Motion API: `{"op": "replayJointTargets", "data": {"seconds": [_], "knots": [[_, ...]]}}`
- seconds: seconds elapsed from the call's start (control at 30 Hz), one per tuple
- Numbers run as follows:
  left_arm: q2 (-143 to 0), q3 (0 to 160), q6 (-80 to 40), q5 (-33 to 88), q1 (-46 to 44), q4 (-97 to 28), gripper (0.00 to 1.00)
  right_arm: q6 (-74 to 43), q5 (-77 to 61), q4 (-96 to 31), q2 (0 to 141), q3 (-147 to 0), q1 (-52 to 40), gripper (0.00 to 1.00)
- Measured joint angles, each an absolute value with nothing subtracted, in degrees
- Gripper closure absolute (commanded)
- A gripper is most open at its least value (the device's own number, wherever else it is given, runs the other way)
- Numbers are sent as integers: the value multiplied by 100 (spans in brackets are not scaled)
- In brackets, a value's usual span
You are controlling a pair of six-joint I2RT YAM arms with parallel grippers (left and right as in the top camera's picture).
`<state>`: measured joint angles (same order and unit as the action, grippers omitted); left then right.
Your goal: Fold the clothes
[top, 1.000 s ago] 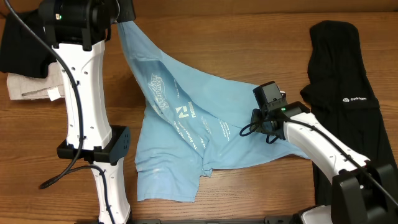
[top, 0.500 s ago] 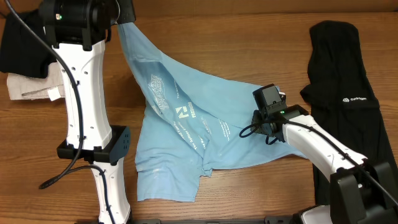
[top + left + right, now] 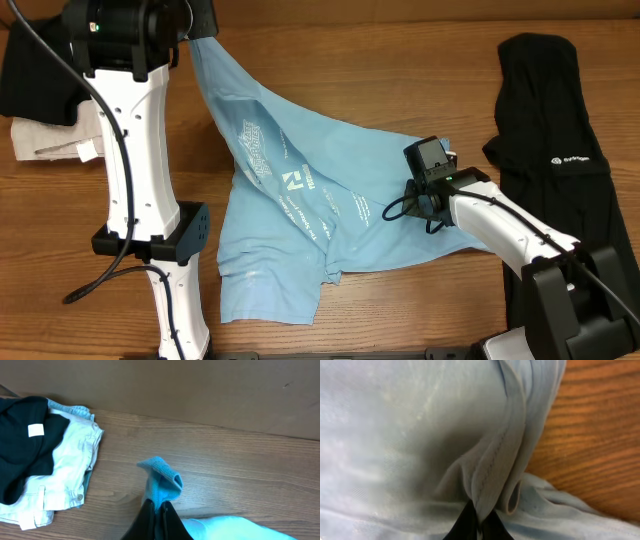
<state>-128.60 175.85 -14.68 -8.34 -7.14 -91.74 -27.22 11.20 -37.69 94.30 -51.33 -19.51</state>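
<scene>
The light blue T-shirt [image 3: 300, 210] with white lettering lies crumpled across the middle of the table, one corner stretched up to the back left. My left gripper [image 3: 160, 506] is shut on that corner [image 3: 162, 477], held high above the wood. On the shirt's right side, my right gripper [image 3: 479, 519] is shut on a pinched fold of its seamed hem [image 3: 492, 470]; from overhead it sits at the shirt's right edge [image 3: 425, 175]. The long black garment [image 3: 555, 130] with a small white logo lies flat at the far right, untouched.
A pile of other clothes sits at the back left: a black piece [image 3: 35, 70] on pale trousers [image 3: 50, 140], close to my left arm's white column [image 3: 135, 170]. A wall edge runs along the table's back [image 3: 200, 390].
My right gripper has closed on the fold of the T-shirt's hem and shifted slightly left. The left gripper still holds its corner in the same place.
</scene>
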Motion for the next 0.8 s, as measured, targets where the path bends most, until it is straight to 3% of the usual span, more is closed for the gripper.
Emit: {"op": "replayJointTargets", "data": {"seconds": [0.2,0.5,0.8], "knots": [[-12860,17585,-1468,-834,-714,-9166,96,-2746,1114,-4563,9212,-5579,-1817,96],[-12855,17585,-1468,-834,-711,-9030,96,-2617,1096,-5913,8090,-7660,-1011,96],[-12405,17583,-1468,-834,-659,-8890,96,-2423,1092,-6372,7546,-8702,-454,96]]}}
